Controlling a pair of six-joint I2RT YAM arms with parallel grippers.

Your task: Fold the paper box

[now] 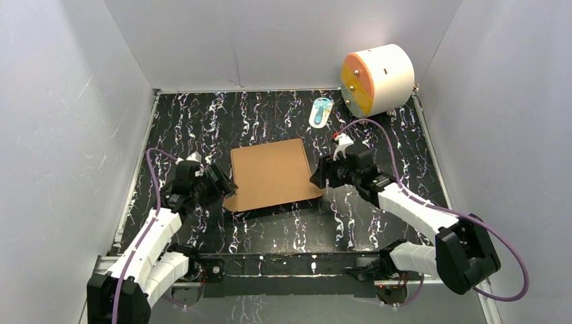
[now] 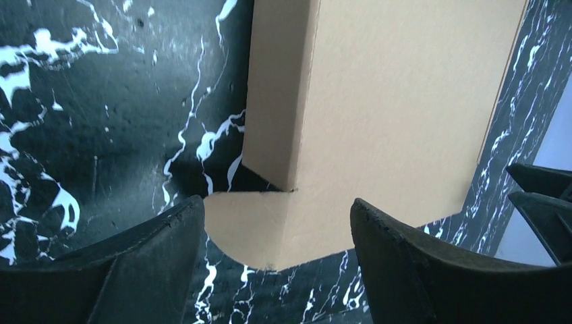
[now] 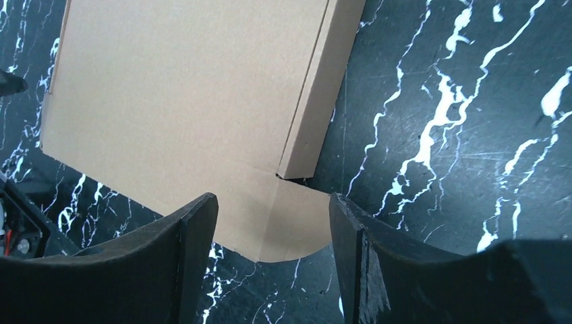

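The paper box (image 1: 270, 172) is plain brown cardboard, lying closed and flat in the middle of the black marbled table, with a rounded tab sticking out at each near corner. My left gripper (image 1: 226, 191) is at its near left corner, open. In the left wrist view the jaws (image 2: 276, 206) stand wide on either side of the left tab (image 2: 249, 229), below the box's side wall (image 2: 276, 101). My right gripper (image 1: 317, 181) is at the near right corner, also open. Its fingers (image 3: 272, 199) straddle the right tab (image 3: 297, 216) without pinching it.
A white-and-orange cylinder (image 1: 376, 79) lies at the back right corner. A small blue-and-white item (image 1: 321, 111) lies to the left of it. White walls enclose the table on three sides. Purple cables trail from both arms.
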